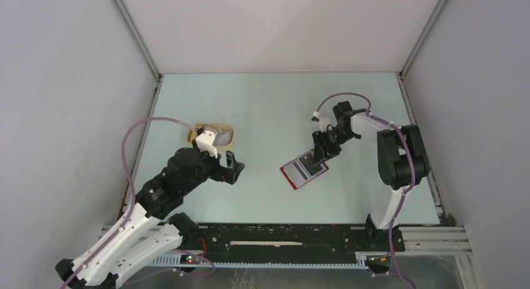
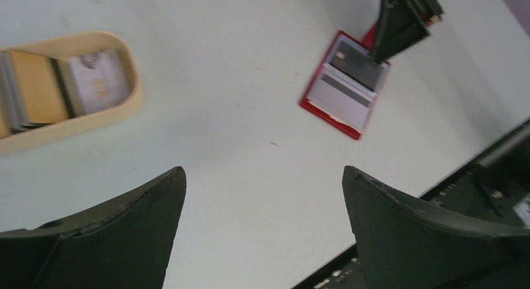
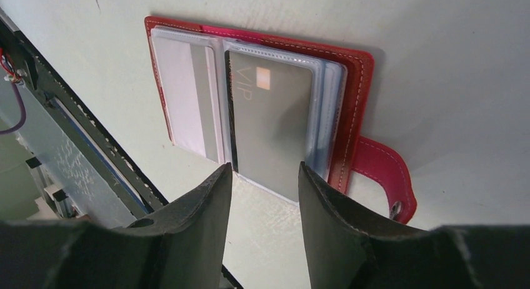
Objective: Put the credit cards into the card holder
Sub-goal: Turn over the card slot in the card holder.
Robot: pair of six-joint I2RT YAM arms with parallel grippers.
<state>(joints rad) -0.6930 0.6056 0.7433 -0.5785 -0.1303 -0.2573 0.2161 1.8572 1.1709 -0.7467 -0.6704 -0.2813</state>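
Observation:
The red card holder (image 1: 299,174) lies open on the table, with grey and pale sleeves showing. In the right wrist view a grey card marked VIP (image 3: 275,120) sits partly in a clear sleeve of the holder (image 3: 351,114), its near end sticking out. My right gripper (image 3: 265,167) is open, with its tips just above that near end and nothing between them. My left gripper (image 2: 262,170) is open and empty over bare table. A golden-brown card (image 2: 34,82) and a whitish card (image 2: 97,82) lie in the tan tray (image 2: 81,123).
The tan oval tray (image 1: 229,137) sits behind the left wrist. The holder's red closure tab (image 3: 384,170) sticks out to the right of my right fingers. A black rail (image 1: 281,239) runs along the table's near edge. Grey walls close in three sides.

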